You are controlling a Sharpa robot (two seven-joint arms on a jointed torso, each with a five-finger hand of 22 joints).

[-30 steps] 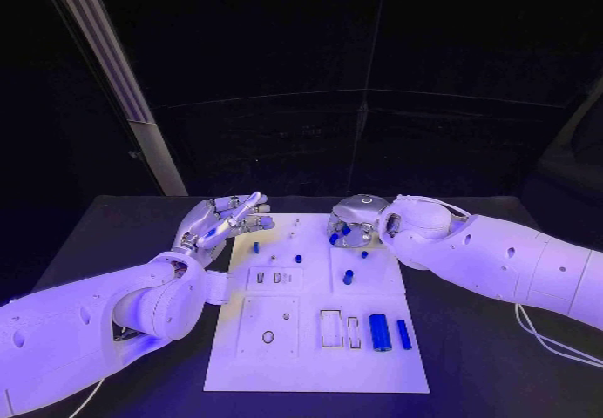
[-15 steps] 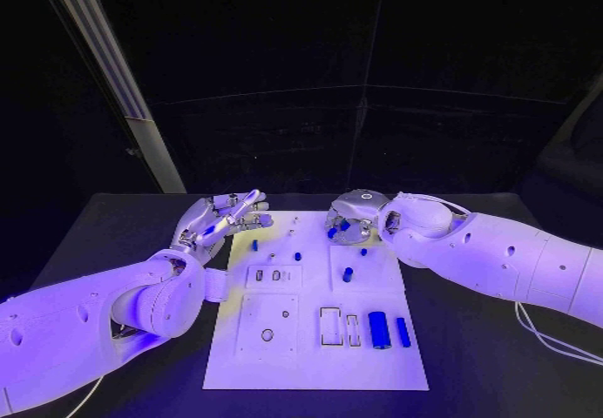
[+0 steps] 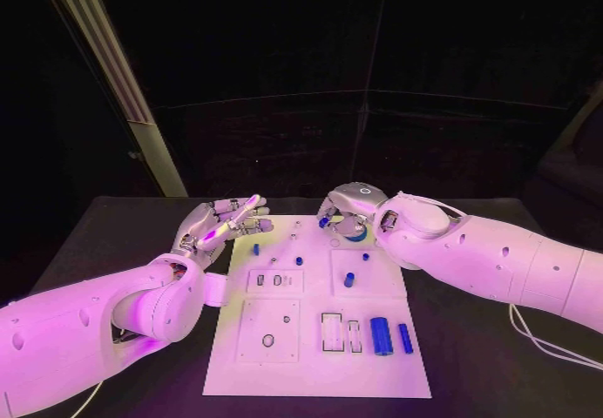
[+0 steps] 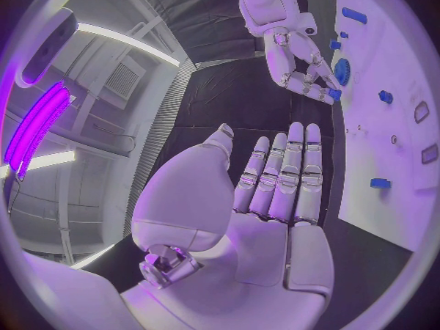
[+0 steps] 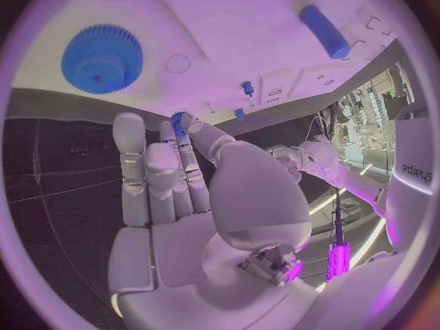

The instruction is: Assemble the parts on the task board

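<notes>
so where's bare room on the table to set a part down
Bare black table lies left of the task board, beyond the left robot hand, and right of the board near its front corner. The board's far end is crowded: the right robot hand, pinching a small blue part, hangs there.

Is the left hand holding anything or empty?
Empty: the left hand is held on edge, thumb on top, fingers straight and together, nothing in it, beside the task board.

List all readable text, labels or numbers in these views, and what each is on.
"sharpa": printed sideways on a white robot shell at the rim of the right wrist view; which part of the robot it is, I cannot tell.
Task board: no print legible, only slots and holes.
Blue part pinched by the right robot hand: no marking readable.
</notes>
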